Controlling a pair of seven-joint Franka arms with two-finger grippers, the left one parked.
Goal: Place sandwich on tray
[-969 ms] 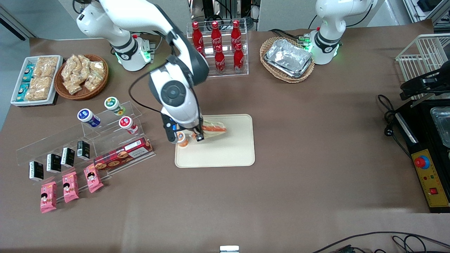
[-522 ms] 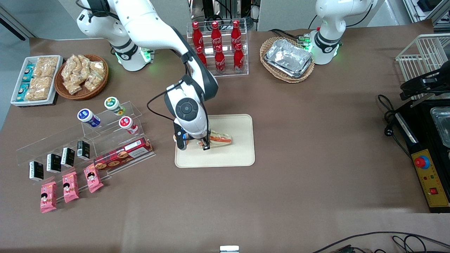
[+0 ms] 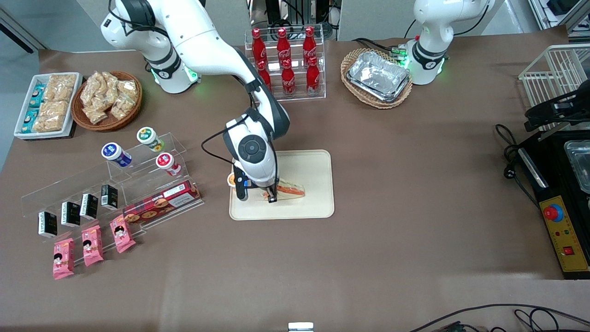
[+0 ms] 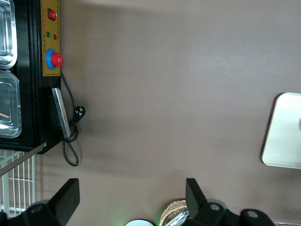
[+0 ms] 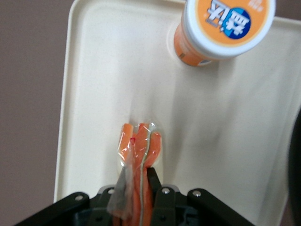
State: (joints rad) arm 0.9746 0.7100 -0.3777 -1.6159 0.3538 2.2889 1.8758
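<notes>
A brown-covered table (image 3: 415,184) fills the scene, with grey floor (image 3: 27,27) past its edge

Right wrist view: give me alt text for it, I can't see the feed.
The gripper is shut on the wrapped sandwich, holding it over the cream tray. An orange bottle with a white cap stands on the tray, apart from the sandwich.

The right arm is extended from its base out over the tabletop, with the forearm bent downward and the wrist pointed straight down. The gripper (image 3: 272,196) is held low, and its fingers (image 5: 160,200) are closed on the sandwich (image 5: 139,149).
</notes>
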